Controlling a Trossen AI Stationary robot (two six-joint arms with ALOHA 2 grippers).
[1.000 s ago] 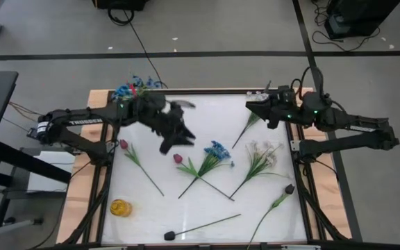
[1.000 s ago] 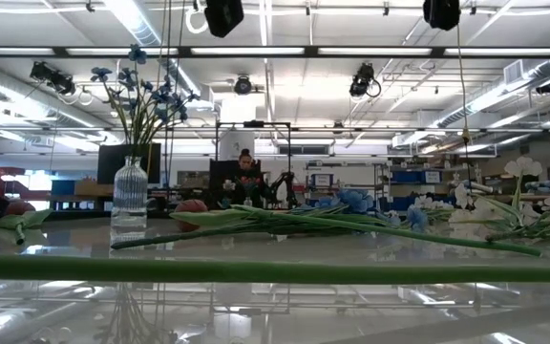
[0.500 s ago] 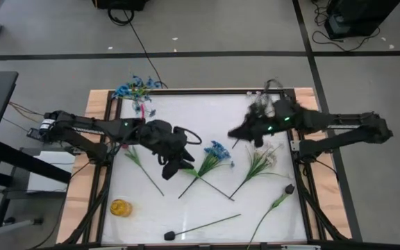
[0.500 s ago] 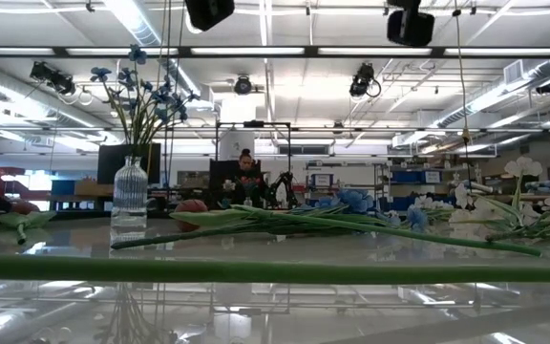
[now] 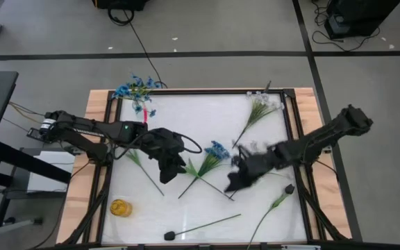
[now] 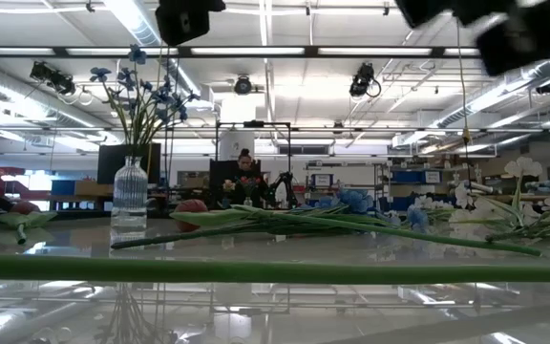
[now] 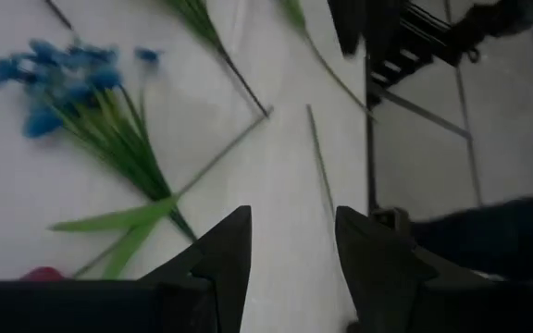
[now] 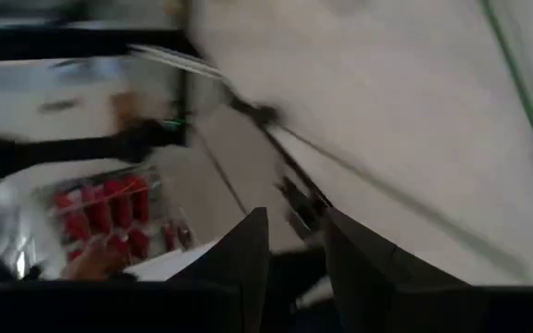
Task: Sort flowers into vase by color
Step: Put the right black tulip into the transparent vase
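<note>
Loose flowers lie flat on the white table. Among them are a blue flower (image 5: 214,151) (image 7: 58,79), a pink tulip (image 5: 124,144), a white spray (image 5: 264,105) at the far right, and dark buds (image 5: 288,189) (image 5: 169,236). A second white spray (image 5: 261,154) is partly under my right arm. A glass vase (image 6: 130,201) with blue flowers (image 5: 135,90) stands at the far left corner. My left gripper (image 5: 172,170) (image 7: 290,250) hovers open left of the blue flower. My right gripper (image 5: 235,182) (image 8: 294,242), blurred, hovers open right of that flower's stem.
A small yellow object (image 5: 120,207) lies near the left front corner. A long green stem (image 6: 275,270) runs across the table's near edge. The wooden frame (image 5: 96,104) borders the table. A bare stretch of table lies in the far middle (image 5: 193,114).
My right gripper has swung fast from the far right corner toward the table's middle and near edge, dropping and rolling over. My left gripper has moved from near the vase toward the table's middle and a little down, and now covers a pink bud.
</note>
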